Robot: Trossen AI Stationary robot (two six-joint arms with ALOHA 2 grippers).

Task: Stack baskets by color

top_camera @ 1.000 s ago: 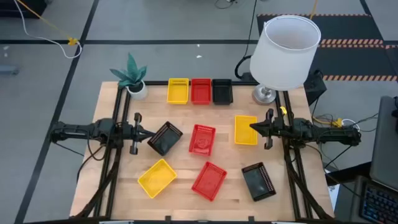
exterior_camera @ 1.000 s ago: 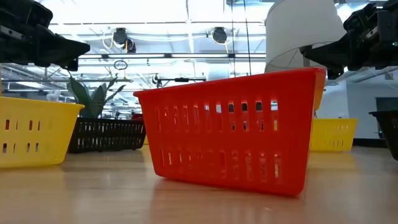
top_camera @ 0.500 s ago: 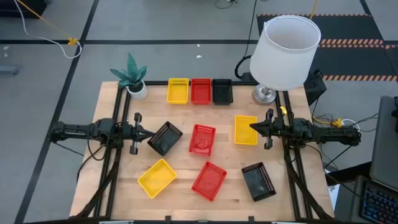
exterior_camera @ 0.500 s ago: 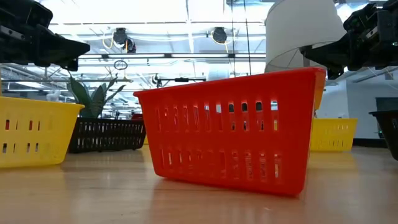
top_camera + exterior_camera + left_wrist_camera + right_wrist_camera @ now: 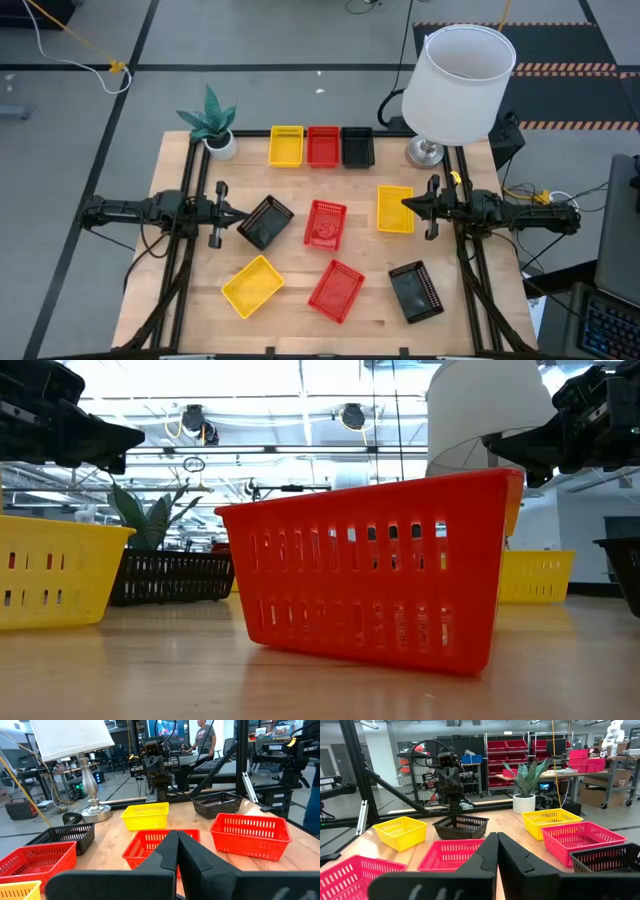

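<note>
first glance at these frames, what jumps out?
Nine baskets in yellow, red and black: a tidy row of three along the table's far edge, six loose ones scattered across the middle and near side, none stacked. A big white lampshade looms over the far right corner, with a small plant at the far left. The left hand and right hand hover shut at either side, facing inward.

The light wooden surface (image 5: 300, 250) stands on a grey floor (image 5: 250, 40) crossed by dark lines, with a black mat edged in orange-and-white stripes (image 5: 560, 45) off one corner. Beyond it, metal shelving loaded with red storage bins (image 5: 512, 751) lines the room, a cardboard box (image 5: 592, 796) sits under a workbench, and a person (image 5: 204, 741) stands at a desk. Bright ceiling lights (image 5: 250, 380) glare overhead.
</note>
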